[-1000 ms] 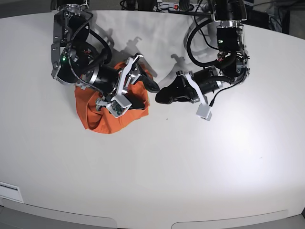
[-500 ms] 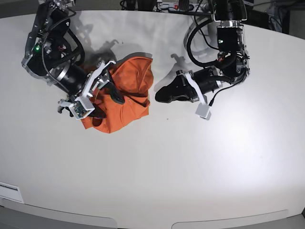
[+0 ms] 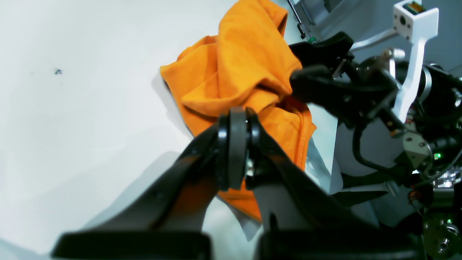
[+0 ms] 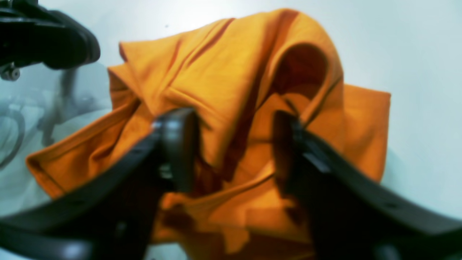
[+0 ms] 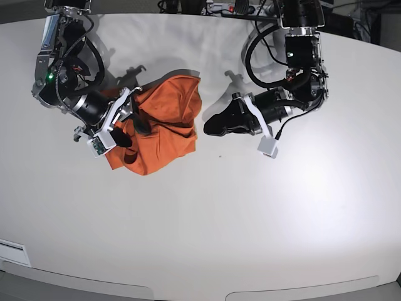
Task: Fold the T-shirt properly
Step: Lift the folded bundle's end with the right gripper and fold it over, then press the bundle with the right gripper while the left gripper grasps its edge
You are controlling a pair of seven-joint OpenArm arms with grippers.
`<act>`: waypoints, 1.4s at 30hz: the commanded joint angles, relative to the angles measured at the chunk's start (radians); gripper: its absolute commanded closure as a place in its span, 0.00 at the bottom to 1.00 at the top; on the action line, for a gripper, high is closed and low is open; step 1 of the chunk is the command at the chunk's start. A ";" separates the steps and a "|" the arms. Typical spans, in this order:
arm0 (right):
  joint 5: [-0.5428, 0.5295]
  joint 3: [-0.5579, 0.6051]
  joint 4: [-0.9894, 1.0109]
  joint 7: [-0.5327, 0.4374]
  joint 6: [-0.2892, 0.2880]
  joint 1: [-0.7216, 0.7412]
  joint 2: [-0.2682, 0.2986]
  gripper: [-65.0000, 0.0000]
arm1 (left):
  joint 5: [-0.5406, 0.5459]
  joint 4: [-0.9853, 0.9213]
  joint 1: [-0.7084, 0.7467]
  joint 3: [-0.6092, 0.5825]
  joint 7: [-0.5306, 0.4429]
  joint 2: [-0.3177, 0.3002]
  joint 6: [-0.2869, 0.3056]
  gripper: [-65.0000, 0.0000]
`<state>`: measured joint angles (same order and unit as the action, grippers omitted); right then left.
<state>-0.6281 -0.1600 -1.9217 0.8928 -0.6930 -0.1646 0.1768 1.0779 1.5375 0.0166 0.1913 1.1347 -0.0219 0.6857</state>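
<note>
Fabric of the T-shirt (image 4: 231, 90) sits between the parted right pincer (image 4: 234, 144); left pincer (image 3: 236, 144) pressed together.

T-shirt (image 5: 164, 125): bunched in a heap on the table (image 5: 250, 213), in the far left part of the base view.
Right gripper (image 5: 133, 128): at the heap's left edge in the base view, low over it; in its own wrist view one finger sits on each side of a raised fold of the cloth.
Left gripper (image 5: 213, 127): to the right of the heap in the base view, just beside its edge and apart from it, well above the table.
Heap and grippers: the T-shirt lies between the two.
Near half of table: nothing visible on it.
</note>
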 commanded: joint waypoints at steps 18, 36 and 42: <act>-0.119 0.145 -0.022 -0.052 -0.005 0.088 -0.105 0.86 | 0.039 0.020 -0.014 0.000 -0.010 0.003 0.012 1.00; 0.000 0.381 0.216 -0.102 -0.005 0.359 -0.130 0.39 | 0.065 0.020 0.003 0.000 0.019 0.002 0.012 1.00; -0.105 0.307 0.018 0.146 -0.005 0.408 -0.119 0.40 | 0.111 0.020 0.003 0.000 0.048 -0.014 0.012 1.00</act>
<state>-0.7273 0.1482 -1.8973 1.0393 -0.6937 0.2329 0.0528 1.1576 1.5375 0.0334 0.1913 1.1969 -0.0341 0.6857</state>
